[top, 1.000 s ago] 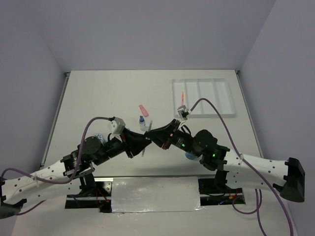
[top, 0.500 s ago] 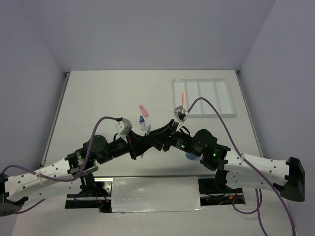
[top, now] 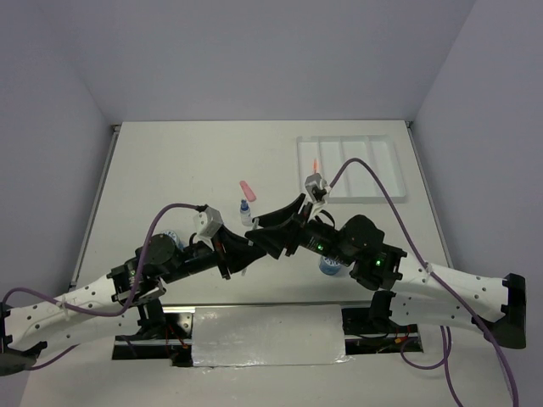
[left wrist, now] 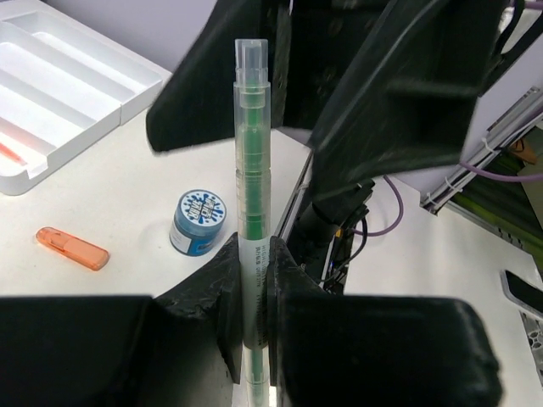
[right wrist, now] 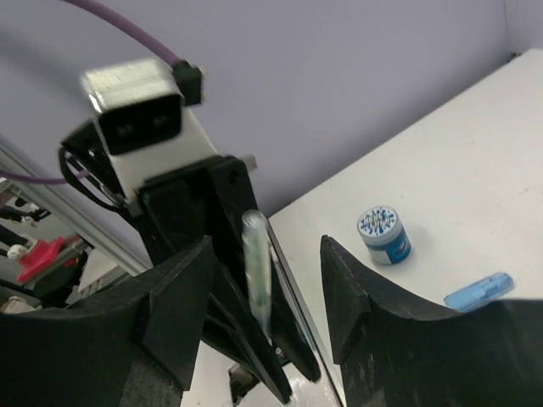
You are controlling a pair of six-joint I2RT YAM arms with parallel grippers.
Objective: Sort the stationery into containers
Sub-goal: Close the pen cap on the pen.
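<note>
while the left claw (left wrist: pixel 253 284) pinches the green pen (left wrist: pixel 252 153), the right claw (right wrist: pixel 263 250) gapes wide.

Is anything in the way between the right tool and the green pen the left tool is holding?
Nothing I can see. The left tool is shut on the green pen, holding it upright, and the right tool is open facing it, with only air between.

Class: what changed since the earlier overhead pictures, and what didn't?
The right arm's elbow swung right, uncovering more of the blue jar. The left arm nudged rightward, then back. The left end effector grips the pen; right end effector open around it. The tray, bottle stayed put.
</note>
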